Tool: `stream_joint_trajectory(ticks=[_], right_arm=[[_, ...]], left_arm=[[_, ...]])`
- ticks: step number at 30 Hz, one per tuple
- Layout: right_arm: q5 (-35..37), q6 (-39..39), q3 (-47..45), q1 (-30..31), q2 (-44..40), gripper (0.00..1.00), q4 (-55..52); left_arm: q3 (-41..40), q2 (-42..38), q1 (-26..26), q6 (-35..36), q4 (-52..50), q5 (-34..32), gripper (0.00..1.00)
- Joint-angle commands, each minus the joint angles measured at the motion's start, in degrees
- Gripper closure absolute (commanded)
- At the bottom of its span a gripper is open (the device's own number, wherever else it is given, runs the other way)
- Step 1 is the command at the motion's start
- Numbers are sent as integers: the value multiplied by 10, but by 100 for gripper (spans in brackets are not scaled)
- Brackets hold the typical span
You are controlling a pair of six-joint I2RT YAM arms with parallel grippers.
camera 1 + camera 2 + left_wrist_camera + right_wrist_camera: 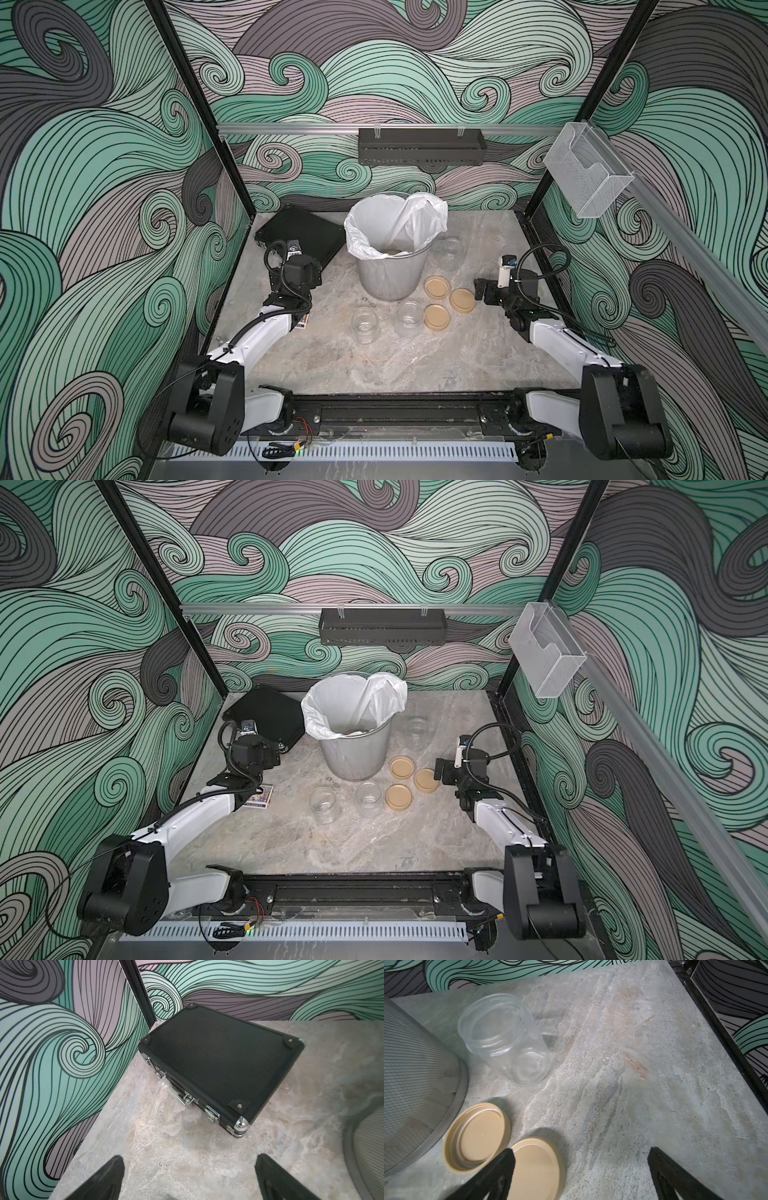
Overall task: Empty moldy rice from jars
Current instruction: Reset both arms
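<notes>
Nearest – 2 clear jars upright on tabletop (374, 365), lidless, empty: left jar (365, 325), right jar (409, 318). Just beside right jar, 3 tan lids clustered: near lid (436, 318), middle lid (462, 300), far lid (437, 286). Right end effector (580, 1150) near lids, jaws wide, empty. Left end effector (190, 1157) wide, empty. 1 mesh wastebasket (390, 278), white liner (374, 224) – moldy rice (394, 251) at bottom. 3rd jar (451, 249) empty, beside wastebasket. 1 black case (299, 237), far left corner.

Wastebasket (392, 278) central, case (303, 235) behind-left, one jar (449, 249) right of it, two jars (365, 325) and three lids (437, 286) in front
</notes>
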Motion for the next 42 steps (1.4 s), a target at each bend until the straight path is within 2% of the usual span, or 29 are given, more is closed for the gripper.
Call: stream_joint_trajectory(ticks=[1,4,6,8,11,13,15,16,17,18,19,20,21,23,26,28,29,42], right_arm=[[15,5,-7,-10,19,1,82],[31,17,-18,-18,41,1,155],[30,17,-3,-26,60,1,156],[21,-2,12,-33,79,1,159],[25,-16,-2,-37,124,1,251],[-11,-43,11,-27,125,1,213],[-25,-50,-19,-26,143,1,294],[-32,-53,-37,-27,144,1,312],[-34,-49,-51,-27,161,1,375],[-34,-48,-52,-30,162,1,377],[-33,-49,-41,-30,149,1,333],[-31,-50,-38,-29,147,1,321],[-32,-49,-42,-29,156,1,346],[-32,-49,-40,-28,151,1,334],[-31,-49,-42,-28,153,1,341],[-30,-51,-39,-28,149,1,329],[-30,-50,-41,-27,151,1,339],[-27,-52,-40,-26,149,1,333]], left_arm=[[-24,26,11,-2,81,-22,1],[-56,49,37,-38,123,-7,1],[-71,61,55,-31,170,20,1],[-47,52,72,-48,102,57,1],[-87,40,74,18,188,79,1],[-132,45,85,41,299,85,1],[-146,80,108,12,339,103,1],[-152,118,116,17,380,119,1],[-148,151,119,30,424,131,1],[-145,161,117,40,440,131,1],[-142,149,117,36,412,136,2],[-122,132,118,20,337,134,1],[-108,121,122,11,296,143,2],[-129,140,121,28,371,145,1],[-112,124,122,14,311,145,1],[-120,131,121,21,339,144,1],[-113,125,122,14,312,144,1],[-115,126,121,15,318,143,2]])
